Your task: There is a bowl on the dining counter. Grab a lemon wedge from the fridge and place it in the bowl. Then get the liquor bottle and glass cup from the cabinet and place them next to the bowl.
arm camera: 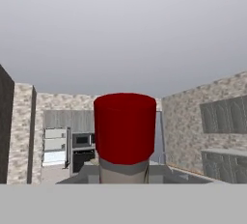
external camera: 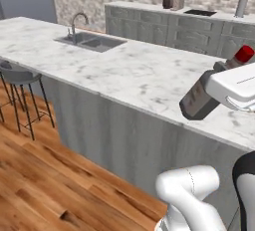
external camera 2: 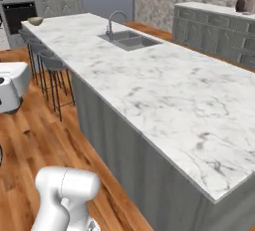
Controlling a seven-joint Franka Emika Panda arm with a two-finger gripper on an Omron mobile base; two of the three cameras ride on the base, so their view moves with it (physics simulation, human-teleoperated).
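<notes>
End effector [external camera: 219, 93] is clamped on the bottle [external camera: 201, 95], held tilted above the floor, short of the bench [external camera: 134, 70], at the right of the left base view; red cap [external camera: 244, 54] points up and far, dark body slants down toward the near edge. Fingers themselves are hidden behind the white hand, so the pinch is read from the bottle hanging clear of the marble.

Bowl [external camera 2: 35, 21] sits at the far left end of the bench, well apart from the bottle, so I judge a long carry leftward along the bench comes before set-down.

Marble top w/ sink [external camera: 90, 41] and tap mid-bench, stools [external camera: 20, 75] on the near side, wood floor below.
</notes>
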